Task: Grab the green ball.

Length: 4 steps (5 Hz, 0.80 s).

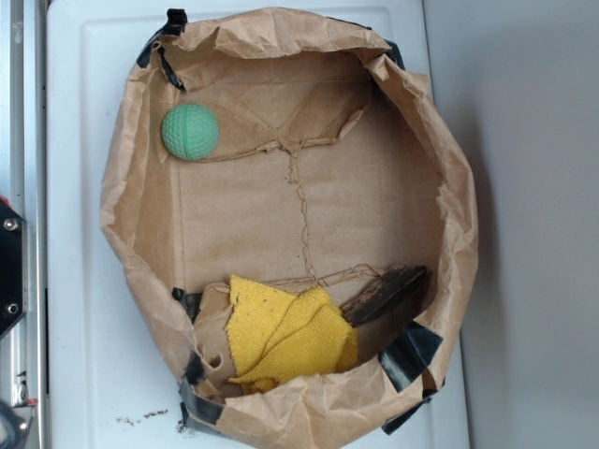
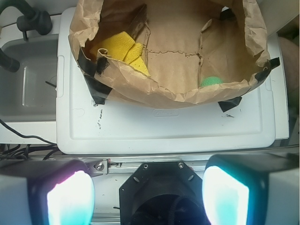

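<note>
We see the ball [image 1: 190, 132] in the bag's [image 1: 131, 215] corner, well apart from the cloth [image 1: 285, 337]; our gripper [image 2: 147, 192] is spread wide, w/ nothing between.

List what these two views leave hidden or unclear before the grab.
- Green ball, wrist view: lower part hidden behind the paper bag's near wall; the exterior view shows it whole.
- Yellow cloth: what lies beneath is covered.
- Gripper, wrist view: fingers overexposed and cut off at the bottom edge; absent from the exterior view.
</note>
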### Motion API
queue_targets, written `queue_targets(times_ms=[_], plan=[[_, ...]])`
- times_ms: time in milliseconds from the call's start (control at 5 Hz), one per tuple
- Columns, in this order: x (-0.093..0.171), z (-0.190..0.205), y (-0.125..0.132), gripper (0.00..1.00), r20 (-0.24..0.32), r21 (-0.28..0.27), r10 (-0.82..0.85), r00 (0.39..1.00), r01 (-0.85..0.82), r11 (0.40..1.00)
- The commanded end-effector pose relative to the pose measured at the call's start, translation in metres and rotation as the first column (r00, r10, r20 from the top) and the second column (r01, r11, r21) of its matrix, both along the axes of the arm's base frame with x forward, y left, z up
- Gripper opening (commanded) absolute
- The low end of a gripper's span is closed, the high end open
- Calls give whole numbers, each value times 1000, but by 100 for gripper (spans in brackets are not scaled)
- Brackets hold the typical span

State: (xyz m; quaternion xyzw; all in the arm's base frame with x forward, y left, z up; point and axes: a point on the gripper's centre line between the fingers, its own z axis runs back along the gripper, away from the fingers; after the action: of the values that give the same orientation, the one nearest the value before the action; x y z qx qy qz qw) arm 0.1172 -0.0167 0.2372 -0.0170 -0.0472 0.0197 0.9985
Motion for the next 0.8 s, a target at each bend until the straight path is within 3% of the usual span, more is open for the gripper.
queue_targets(times_ms=[0,200,400,600], plan=[[0,0,0,100,0,0,0,1000,0,1000],[50,-5,15,100,9,-2,-8,1000,8,1000],[100,-11,34,100,99,39,-31,995,27,999],[148,4,72,100,61,-55,73,995,-70,996]])
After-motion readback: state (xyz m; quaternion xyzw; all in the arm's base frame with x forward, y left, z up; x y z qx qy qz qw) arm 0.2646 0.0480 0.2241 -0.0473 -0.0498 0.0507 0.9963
